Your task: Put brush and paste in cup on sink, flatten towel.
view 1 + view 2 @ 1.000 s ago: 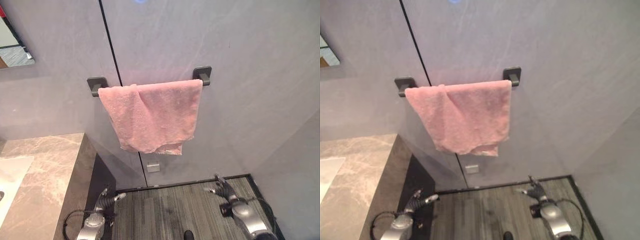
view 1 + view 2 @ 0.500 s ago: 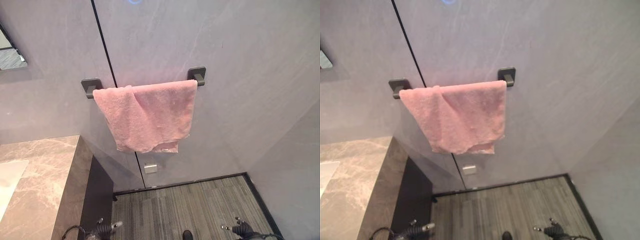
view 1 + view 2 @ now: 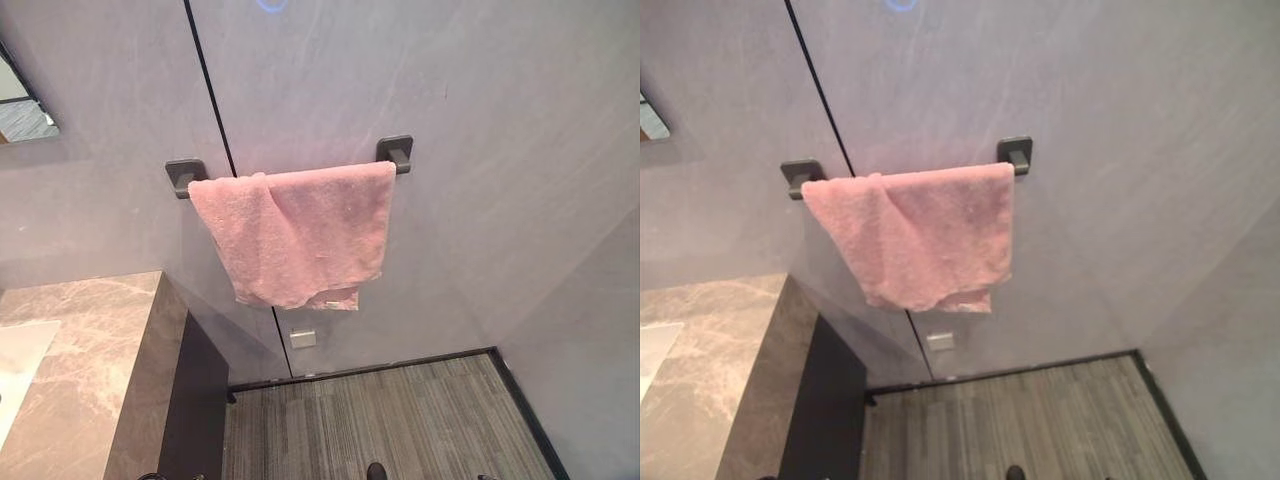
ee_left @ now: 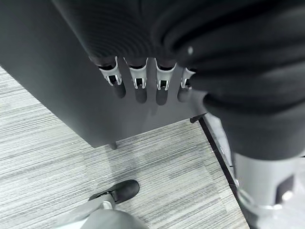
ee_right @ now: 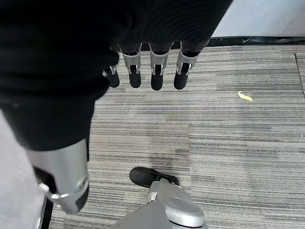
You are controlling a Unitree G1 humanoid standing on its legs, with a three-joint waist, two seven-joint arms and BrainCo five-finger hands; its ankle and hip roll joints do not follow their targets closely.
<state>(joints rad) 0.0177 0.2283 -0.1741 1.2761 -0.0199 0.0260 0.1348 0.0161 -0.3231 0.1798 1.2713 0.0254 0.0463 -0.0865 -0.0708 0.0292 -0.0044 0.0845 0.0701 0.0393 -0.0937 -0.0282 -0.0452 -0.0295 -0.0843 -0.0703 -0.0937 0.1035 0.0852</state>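
Pink towel (image 3: 300,232) hanging bunched on wall rail (image 3: 290,168); left robot hand (image 4: 143,83), right robot hand (image 5: 152,71) hanging far below, fingers straight, holding nothing.

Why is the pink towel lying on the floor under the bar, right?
Not right. The pink towel isn't on the floor; it hangs over the dark bar on the wall, bunched and uneven, as the left eye view shows.

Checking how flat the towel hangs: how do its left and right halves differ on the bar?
The towel's left half is bunched, with a fold running down it, and its edge slants inward; the right half lies smooth with a straight vertical edge. The left half reaches the left bracket; the right half reaches the right bracket. Both hang over the bar, pink, ending at about the same level.
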